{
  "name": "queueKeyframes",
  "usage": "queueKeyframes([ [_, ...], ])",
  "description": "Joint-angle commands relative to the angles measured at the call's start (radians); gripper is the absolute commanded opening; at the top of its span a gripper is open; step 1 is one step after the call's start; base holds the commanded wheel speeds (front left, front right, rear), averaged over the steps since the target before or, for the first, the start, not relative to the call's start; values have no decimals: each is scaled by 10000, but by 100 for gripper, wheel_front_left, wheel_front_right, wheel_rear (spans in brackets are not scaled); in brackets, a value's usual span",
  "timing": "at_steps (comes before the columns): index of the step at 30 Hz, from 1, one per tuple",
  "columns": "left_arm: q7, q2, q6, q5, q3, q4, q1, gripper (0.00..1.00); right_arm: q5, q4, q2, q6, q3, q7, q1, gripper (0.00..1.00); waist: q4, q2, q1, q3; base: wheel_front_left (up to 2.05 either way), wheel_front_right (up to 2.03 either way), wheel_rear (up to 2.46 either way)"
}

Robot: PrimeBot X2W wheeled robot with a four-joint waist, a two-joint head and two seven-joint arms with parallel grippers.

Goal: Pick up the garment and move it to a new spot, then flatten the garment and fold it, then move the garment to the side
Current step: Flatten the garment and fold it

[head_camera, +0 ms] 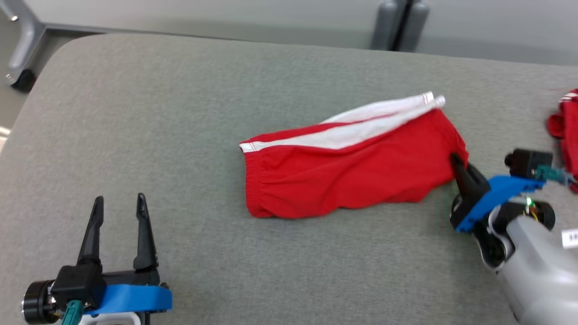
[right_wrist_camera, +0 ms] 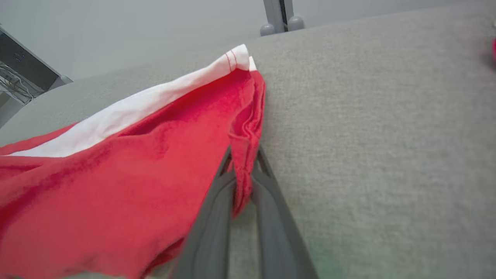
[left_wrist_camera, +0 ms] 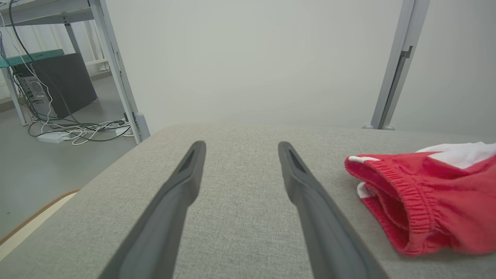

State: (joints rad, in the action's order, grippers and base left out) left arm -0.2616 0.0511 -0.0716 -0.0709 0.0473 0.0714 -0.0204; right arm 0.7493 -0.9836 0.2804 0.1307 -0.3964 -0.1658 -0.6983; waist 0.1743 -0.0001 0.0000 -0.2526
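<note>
**Right gripper pinches the hem of the red shorts**

The red shorts [head_camera: 347,171], with white side stripes, lie mostly flat near the middle of the grey cloth-covered table [head_camera: 158,113]. The elastic waistband faces the robot's left and the leg openings face its right.

The right gripper [head_camera: 455,159] has its fingers pressed together on a fold of the right-hand hem. In the right wrist view, red fabric runs up between the two fingers.

The left gripper [head_camera: 119,198] sits at the near left with its fingers spread wide and nothing between them, well apart from the waistband.

Bare cloth stretches from the waistband to the table's rounded left corner and along the whole near side. Beyond the far edge stands a grey post [head_camera: 399,25].

At the right border a second red item [head_camera: 566,131] lies near the right arm. It is probably another garment, but the frame cuts it off.
</note>
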Motion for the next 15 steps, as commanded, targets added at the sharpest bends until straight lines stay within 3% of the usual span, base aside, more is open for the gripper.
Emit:
queueKeyframes([
  [1,-44,-13,-20,71,61,-83,133,100,248,292,142,3,-24,-150,520,0,-397,1,0,314,0,0,0],
  [8,-44,22,-67,224,411,-215,458,100,969,1374,613,3,329,-534,2139,0,-1079,1,0,564,0,0,0],
  [15,-44,21,-53,332,496,-305,518,100,982,1870,837,3,793,-604,2830,0,-1306,1,0,574,0,0,0],
])
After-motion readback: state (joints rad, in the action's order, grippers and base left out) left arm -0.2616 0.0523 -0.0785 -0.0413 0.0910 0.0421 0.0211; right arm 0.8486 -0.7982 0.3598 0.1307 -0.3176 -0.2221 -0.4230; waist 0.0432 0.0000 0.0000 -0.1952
